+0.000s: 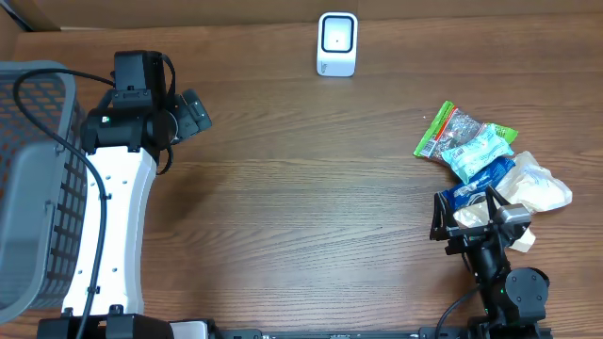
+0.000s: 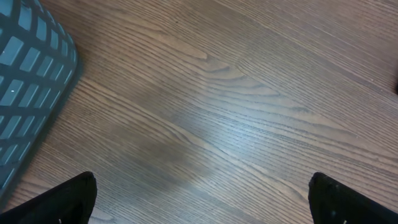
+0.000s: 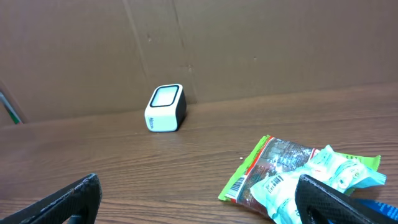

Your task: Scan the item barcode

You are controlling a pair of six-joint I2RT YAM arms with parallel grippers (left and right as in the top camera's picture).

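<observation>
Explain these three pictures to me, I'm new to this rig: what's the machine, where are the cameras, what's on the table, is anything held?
Two robot arms work at a wooden table. One picture looks straight down; the other two come from a camera on each wrist. The left gripper, its black fingers in the bottom corners, hangs open over bare wood beside a grey basket. The right gripper, also open, faces a pile of packets: a green-edged packet, a light-blue packet, a white bag. A white barcode scanner stands by the far wall. Nothing is held.
</observation>
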